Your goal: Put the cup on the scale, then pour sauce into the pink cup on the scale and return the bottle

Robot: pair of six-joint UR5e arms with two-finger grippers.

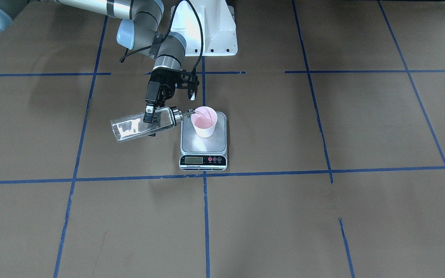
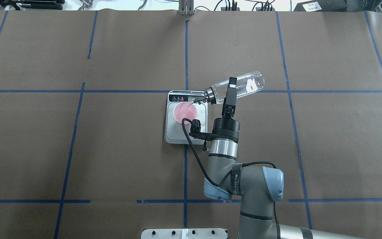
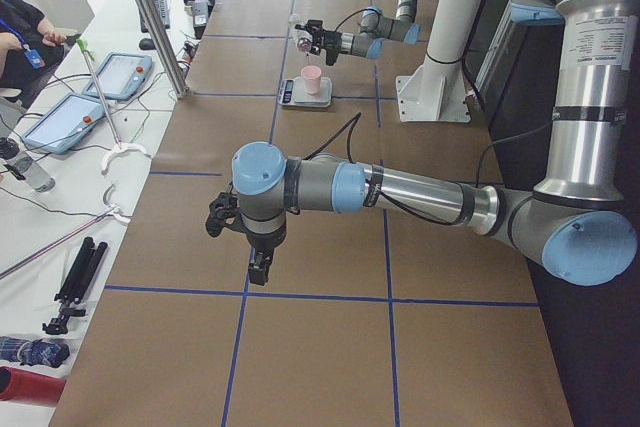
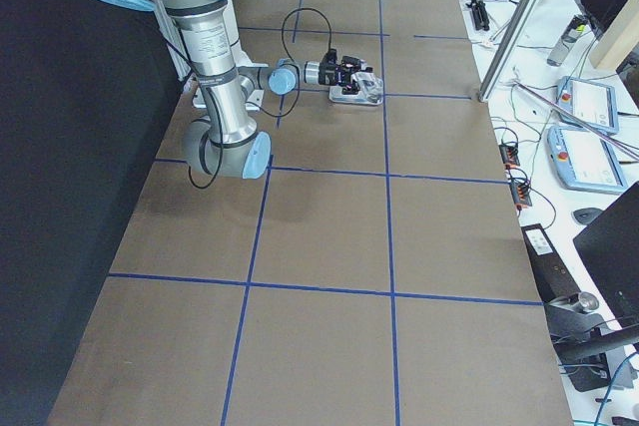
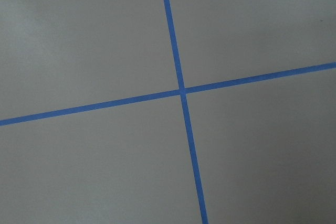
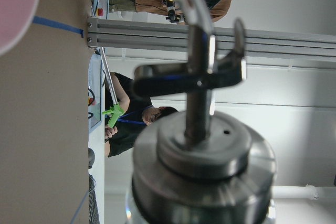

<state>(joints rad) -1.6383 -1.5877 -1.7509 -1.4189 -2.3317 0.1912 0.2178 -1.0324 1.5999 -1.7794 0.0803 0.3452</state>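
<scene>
The pink cup [image 1: 204,122] [image 2: 184,113] stands upright on the far half of the scale [image 1: 203,148] [image 2: 177,133], whose display strip faces away from the robot. My right gripper [image 1: 151,117] [image 2: 230,92] is shut on the middle of the bottle [image 1: 135,126] [image 2: 245,84]. It holds the bottle tilted almost flat, with the metal spout [image 1: 189,112] [image 6: 195,61] over the cup's rim. Clear sauce [image 1: 128,129] lies along the bottle's lower side. My left gripper [image 3: 258,269] hangs over bare table far from the scale; I cannot tell whether it is open or shut.
Blue tape lines [image 5: 181,90] divide the brown paper table. The robot's white base [image 1: 207,27] is behind the scale. A side bench with tablets [image 3: 95,97], cables and a metal frame runs along the operators' edge. People [image 6: 139,124] are beyond it.
</scene>
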